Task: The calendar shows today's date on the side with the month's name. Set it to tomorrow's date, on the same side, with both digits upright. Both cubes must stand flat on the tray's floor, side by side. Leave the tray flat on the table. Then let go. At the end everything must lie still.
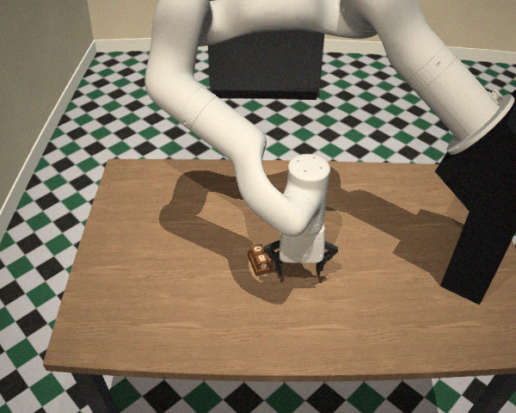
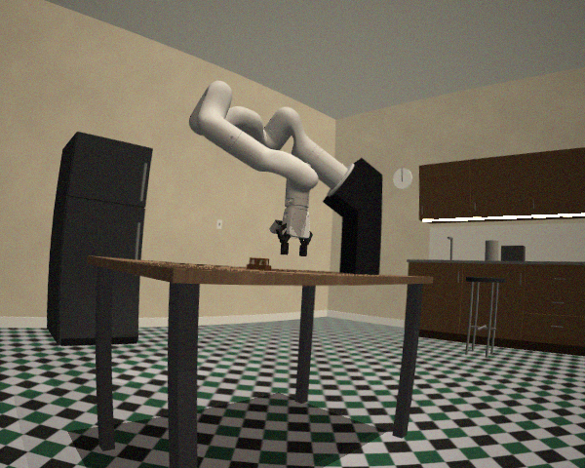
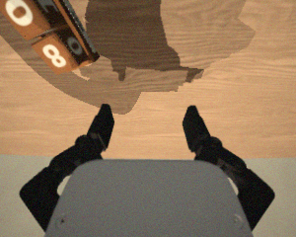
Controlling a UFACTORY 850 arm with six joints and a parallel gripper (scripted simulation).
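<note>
The small wooden calendar (image 1: 259, 260) (image 2: 258, 262) (image 3: 49, 35) stands on the table near its middle. Two brown cubes sit side by side in its dark tray (image 3: 83, 45). Their top faces show a white 0 (image 3: 19, 13) and a white 8 (image 3: 54, 55) in the wrist view. My gripper (image 1: 299, 272) (image 2: 292, 249) (image 3: 148, 114) is open and empty. It hangs a little above the table, just to the right of the calendar in the top view, with its fingers pointing down. The month-name side of the calendar cannot be read in any view.
The wooden table (image 1: 160, 320) (image 2: 216, 274) bears only the calendar. The arm's black pedestal (image 1: 489, 200) (image 2: 361, 221) stands at the table's right rear. A black fridge (image 2: 98, 236) and kitchen counters (image 2: 504, 296) stand far off.
</note>
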